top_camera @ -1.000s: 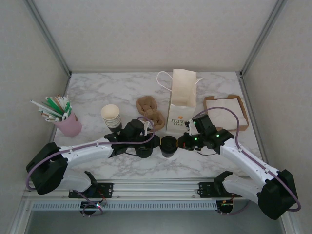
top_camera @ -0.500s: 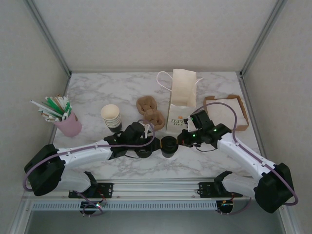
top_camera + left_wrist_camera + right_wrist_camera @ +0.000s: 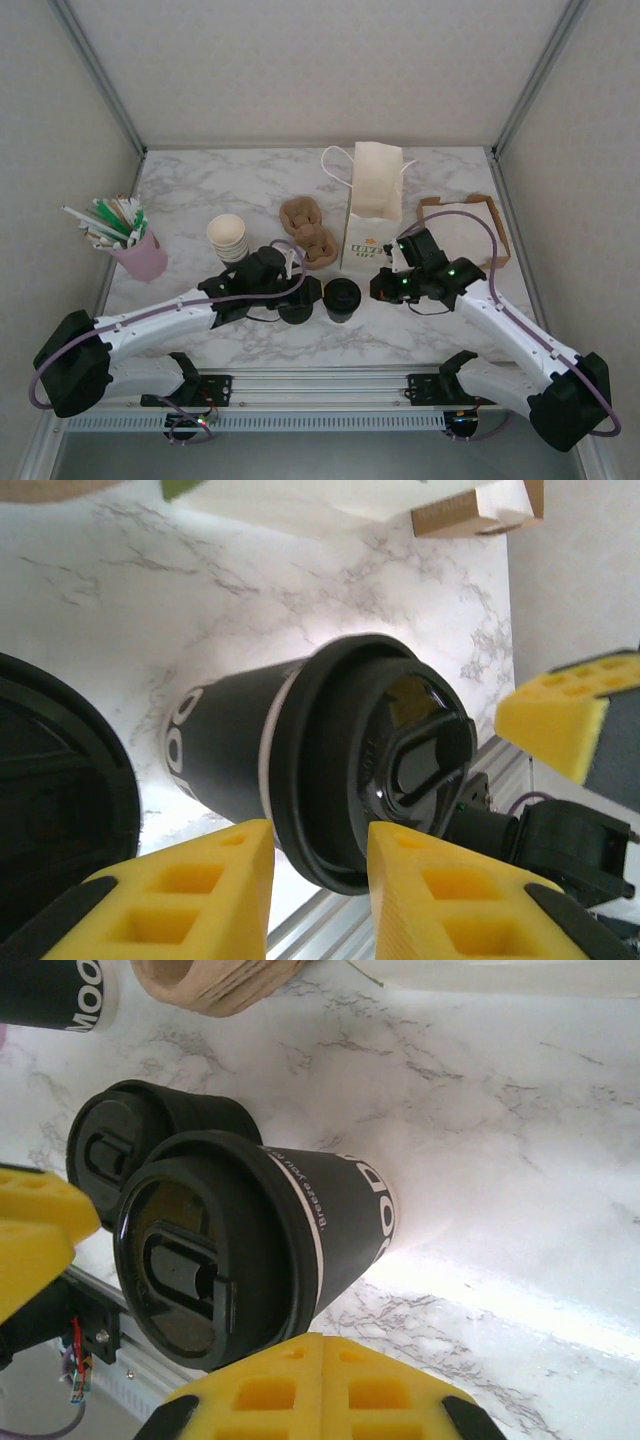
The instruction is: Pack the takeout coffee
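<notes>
The takeout coffee (image 3: 341,298), a dark paper cup with a black lid, stands upright on the marble table between the two arms. In the left wrist view the takeout coffee (image 3: 330,760) sits just beyond my left gripper (image 3: 320,832), whose yellow fingers (image 3: 200,880) stand apart on either side of the lid's rim, not pressing it. The left gripper (image 3: 315,293) is at the cup's left side. My right gripper (image 3: 380,287) is shut, a little to the cup's right. In the right wrist view its fingers (image 3: 280,1380) meet below the takeout coffee (image 3: 300,1225), with nothing between them.
A squat stack of black lids (image 3: 297,312) sits near the cup's left side. Behind stand a paper bag (image 3: 372,215), brown cup carriers (image 3: 308,232), a stack of lidless cups (image 3: 228,238), a pink cup of straws (image 3: 135,250) and a cardboard tray (image 3: 465,230).
My left gripper has opened off the lid and eased back to the left. The right gripper has drawn away to the right of the cup. The cup stays put.
</notes>
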{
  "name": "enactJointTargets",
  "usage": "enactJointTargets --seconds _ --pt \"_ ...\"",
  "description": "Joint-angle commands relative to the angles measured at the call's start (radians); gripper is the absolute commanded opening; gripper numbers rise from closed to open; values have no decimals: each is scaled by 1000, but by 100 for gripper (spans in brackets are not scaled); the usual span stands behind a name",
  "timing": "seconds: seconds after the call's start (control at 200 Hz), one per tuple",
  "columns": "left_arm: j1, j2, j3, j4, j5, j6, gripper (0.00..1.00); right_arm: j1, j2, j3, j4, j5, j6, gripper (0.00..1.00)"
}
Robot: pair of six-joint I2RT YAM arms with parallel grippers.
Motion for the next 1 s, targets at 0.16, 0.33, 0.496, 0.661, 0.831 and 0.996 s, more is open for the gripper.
enactJointTargets --seconds 0.16,0.33,0.496,0.661,0.831,0.996 --pt "55 57 62 -20 26 73 25 0 -29 -89 98 -119 62 0" --pt "63 98 80 -5 44 91 23 0 -5 -88 123 -132 63 0" --pt "63 127 86 12 62 96 22 1 22 -77 142 -141 64 0" --pt "60 131 74 24 70 92 21 1 43 -75 153 -143 62 0" --pt "51 130 60 27 72 88 21 -1 54 -75 155 -142 60 0" --pt "42 135 48 37 74 80 21 0 56 -69 152 -137 58 0"
